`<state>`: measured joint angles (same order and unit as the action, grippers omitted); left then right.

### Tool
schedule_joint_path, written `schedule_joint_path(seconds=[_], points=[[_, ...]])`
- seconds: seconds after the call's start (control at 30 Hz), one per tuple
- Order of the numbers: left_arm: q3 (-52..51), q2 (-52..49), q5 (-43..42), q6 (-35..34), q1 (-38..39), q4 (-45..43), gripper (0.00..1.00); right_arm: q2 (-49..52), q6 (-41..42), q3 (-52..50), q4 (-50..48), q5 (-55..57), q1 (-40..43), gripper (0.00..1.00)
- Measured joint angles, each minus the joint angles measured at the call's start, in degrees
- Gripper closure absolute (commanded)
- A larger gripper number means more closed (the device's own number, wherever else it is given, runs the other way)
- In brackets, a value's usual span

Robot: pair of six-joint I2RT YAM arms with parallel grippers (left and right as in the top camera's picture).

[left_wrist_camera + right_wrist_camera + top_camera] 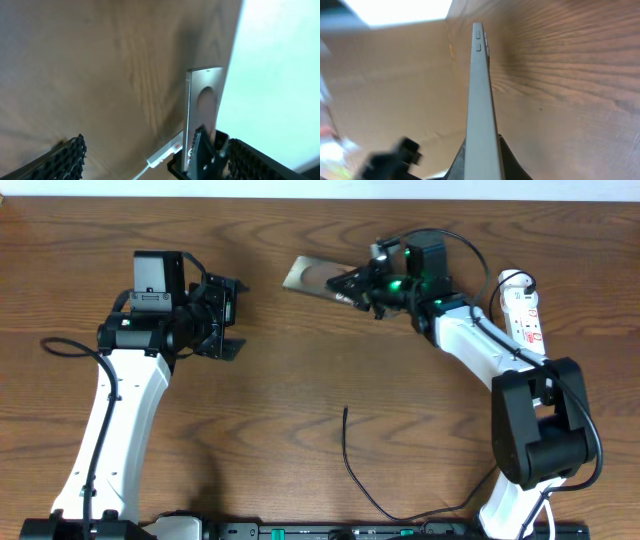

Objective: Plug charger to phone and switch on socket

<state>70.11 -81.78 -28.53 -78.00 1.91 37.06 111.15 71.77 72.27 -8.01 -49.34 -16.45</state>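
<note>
The phone (312, 275) is a flat silver slab held at its right end by my right gripper (358, 285), which is shut on it. In the right wrist view the phone (481, 95) shows edge-on with its side buttons, and the dark fingers (507, 160) press both faces. The left wrist view shows the phone's (204, 100) back with its round circle. My left gripper (232, 317) stands open to the left of the phone, empty. The charger (355, 470) lies loose on the table, its tip toward the middle. The socket (523, 308) lies at the right.
The white socket (167, 152) and its cord show behind the phone in the left wrist view. The right arm's base (540, 430) stands at the near right and the left arm's base at the near left. Bare wood table (300, 380) lies between the arms.
</note>
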Motion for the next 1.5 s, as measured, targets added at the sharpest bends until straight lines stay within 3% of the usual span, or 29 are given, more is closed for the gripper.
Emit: schedule_joint_path(seconds=[0.23,0.47,1.0,1.4,1.5], points=[[0.02,0.00,-1.38,12.00,0.00,-10.60,0.12,0.02,29.00,-0.04,-7.17,-3.02,-0.72,0.99],[0.00,0.00,-1.60,13.51,0.00,-14.03,0.12,0.04,42.49,-0.22,-27.52,-2.82,-5.35,0.98],[0.00,0.00,1.97,1.97,0.00,-21.03,0.12,0.04,45.24,-0.22,-33.07,1.88,-10.51,0.98],[0.00,-3.41,3.02,-0.09,0.46,-21.40,0.13,0.04,45.27,-0.22,-33.94,5.35,-14.43,0.99],[0.00,-3.41,2.99,-0.31,0.50,-23.19,0.24,0.04,45.24,-0.22,-33.94,5.60,-14.49,0.99]])
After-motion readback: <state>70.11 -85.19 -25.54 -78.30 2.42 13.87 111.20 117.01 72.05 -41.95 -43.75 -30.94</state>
